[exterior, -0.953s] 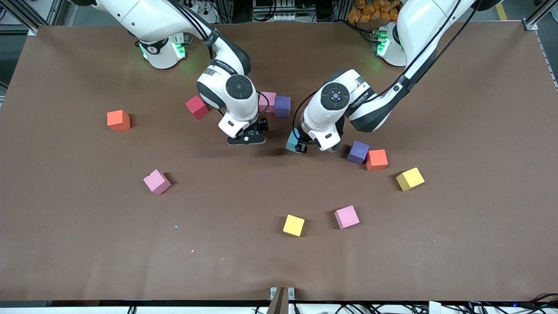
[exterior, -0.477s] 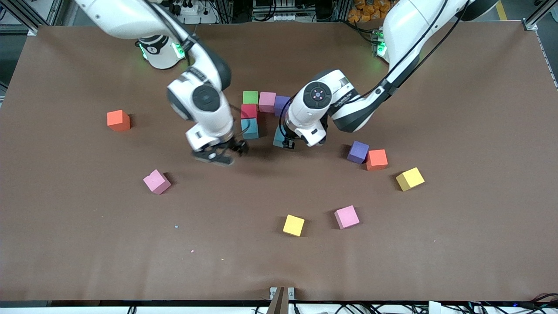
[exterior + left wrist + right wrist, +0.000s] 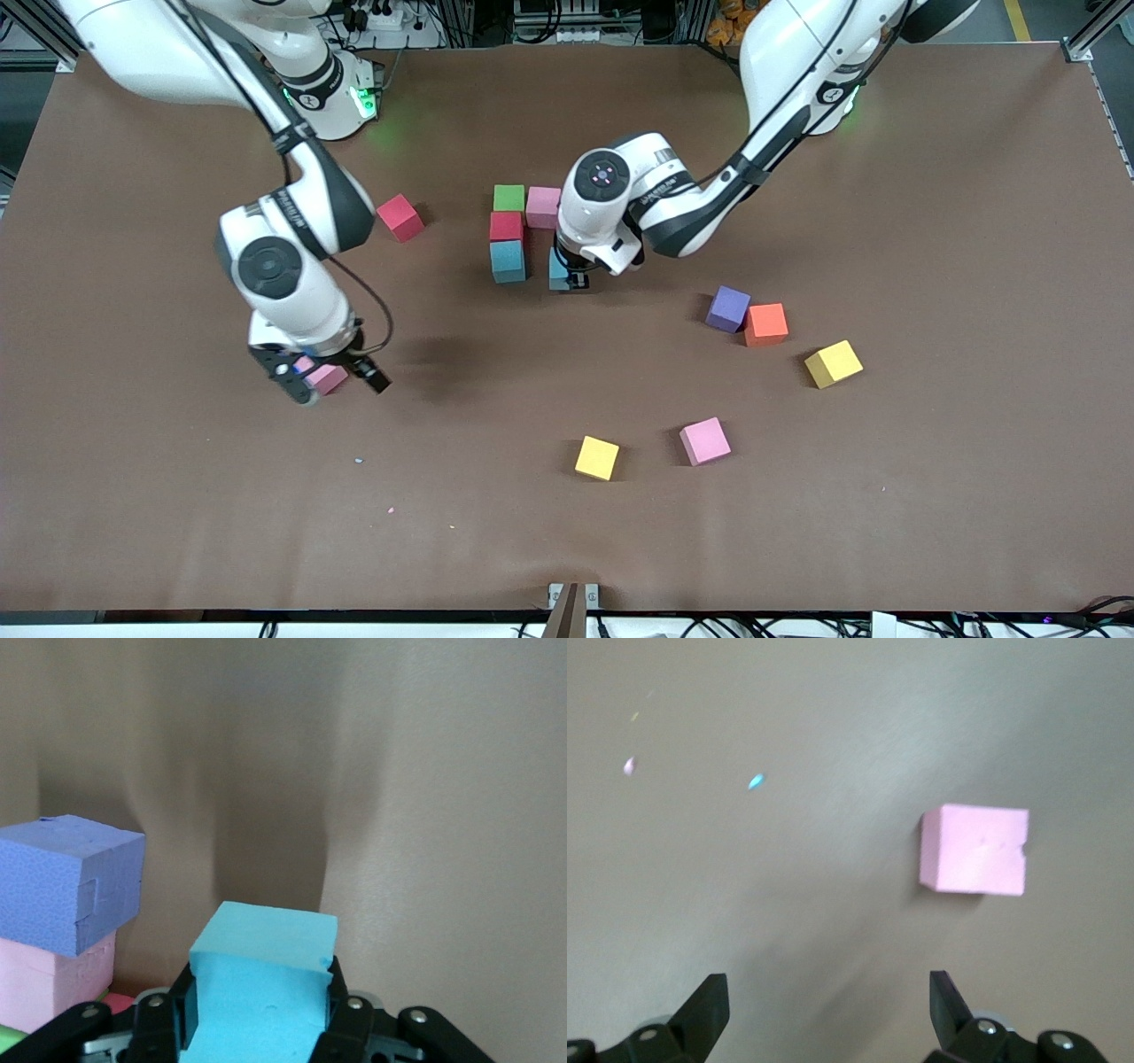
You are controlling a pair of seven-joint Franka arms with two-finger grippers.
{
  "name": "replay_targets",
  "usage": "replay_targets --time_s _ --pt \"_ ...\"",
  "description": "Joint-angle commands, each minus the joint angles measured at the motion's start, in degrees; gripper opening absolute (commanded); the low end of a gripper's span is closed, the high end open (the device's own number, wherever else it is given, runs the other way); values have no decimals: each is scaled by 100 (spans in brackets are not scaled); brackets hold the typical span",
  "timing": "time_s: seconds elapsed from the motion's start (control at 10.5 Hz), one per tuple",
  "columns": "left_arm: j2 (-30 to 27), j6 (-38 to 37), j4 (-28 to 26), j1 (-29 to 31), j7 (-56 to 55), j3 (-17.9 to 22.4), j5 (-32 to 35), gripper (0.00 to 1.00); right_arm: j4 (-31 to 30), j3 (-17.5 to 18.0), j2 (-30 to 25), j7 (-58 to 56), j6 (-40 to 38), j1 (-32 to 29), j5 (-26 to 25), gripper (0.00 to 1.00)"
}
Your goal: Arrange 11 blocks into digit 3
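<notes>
Left end effector (image 3: 568,276): clamped on a light blue matte foam cube (image 3: 262,979), held low over the brown counter (image 3: 930,496) just beside the started cluster, apparently to set it in as another cell of the digit. In the left wrist view, gripped by two opposite faces, squarely, so likely to go down untilted.

Landmark: the green matte foam cube (image 3: 508,198) at the cluster's corner. Touching it toward the left arm's end, a pink foam cube (image 3: 542,206); a purple foam cube (image 3: 71,881) next in that row, seen only in the left wrist view. Touching the green cube on its camera side, a red foam cube (image 3: 506,227), then a second light blue foam cube (image 3: 508,261), forming a short column. Held cube level with that one, a gap between them.

Right end effector (image 3: 324,379): fingers spread wide, gripping nothing, hovering over a loose pink foam cube (image 3: 974,849) well away from the green cube, toward the right arm's end and nearer the camera; probably lining up a pick.

Other loose pieces, all relative to the green cube:
- darker red foam cube (image 3: 400,217) near, toward the right arm's end
- purple (image 3: 728,308) and orange (image 3: 765,323) cubes touching, toward the left arm's end
- pink cube (image 3: 705,441) much nearer the camera
- two yellow foam cubes (image 3: 833,363) (image 3: 597,458), not needed
</notes>
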Motion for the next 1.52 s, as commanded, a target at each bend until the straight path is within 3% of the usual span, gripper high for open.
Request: replay_targets --time_s 0.0,0.19,0.48,0.95,1.43 --pt "53 -67 92 -197 -848 78 272 0 35 99 -81 324 -216 -303 -40 100" --pt "132 -67 101 -407 -928 165 272 0 8 99 -82 413 -261 -635 -40 100" --pt "193 -58 214 -926 -1007 675 246 0 -253 99 6 203 -103 -866 -40 100" --pt "422 -58 557 -1076 -999 685 255 0 -1326 108 -56 -885 1056 -1172 -49 100" --pt "563 -49 725 -1156 -1069 711 246 0 -1372 108 164 -1108 1084 -1367 -40 100"
